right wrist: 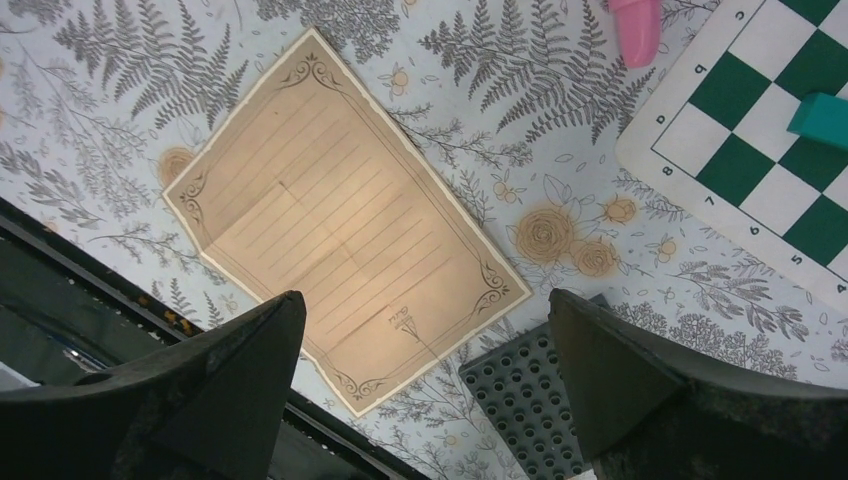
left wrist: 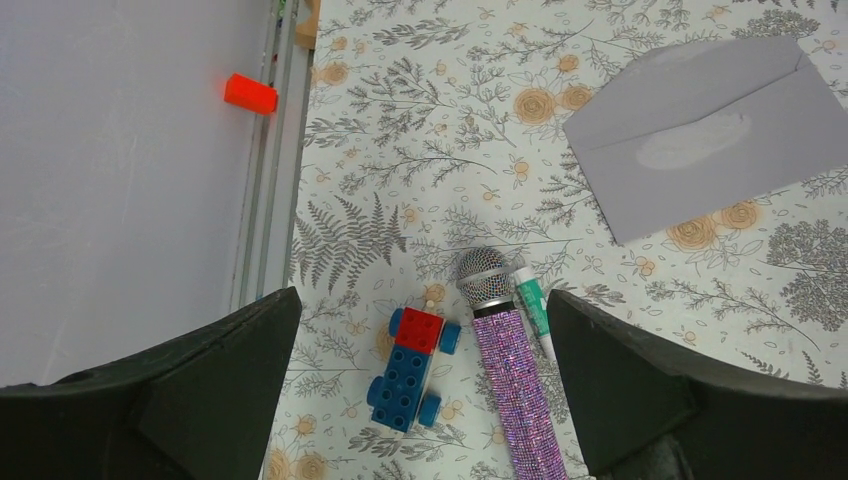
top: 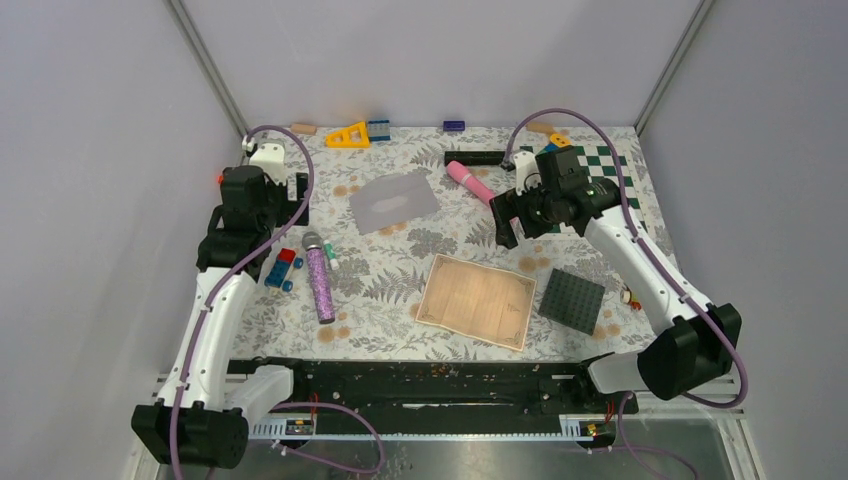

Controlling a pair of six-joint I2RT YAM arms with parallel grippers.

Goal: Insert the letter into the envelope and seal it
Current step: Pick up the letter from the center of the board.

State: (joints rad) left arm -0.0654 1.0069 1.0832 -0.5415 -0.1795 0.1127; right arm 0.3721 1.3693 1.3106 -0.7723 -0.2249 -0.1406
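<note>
Grey walls (top: 90, 150) stand round a flowery cloth (top: 390, 265). The tan letter (top: 476, 301) lies flat near the front, and the envelope (top: 394, 200) lies farther back. The left gripper (left wrist: 422, 300) and the right gripper (right wrist: 425, 297) are both wide and hold nothing.

Tan letter (right wrist: 345, 265), grey envelope (left wrist: 710, 130), possibly paler patch

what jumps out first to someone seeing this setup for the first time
The tan letter with its ornate border lies flat on the floral tabletop near the front middle. A dark grey studded plate sits close beside it, toward the right arm. Farther back and left of centre lies the grey envelope, with a glittery purple microphone in front of it near the left arm.
</note>
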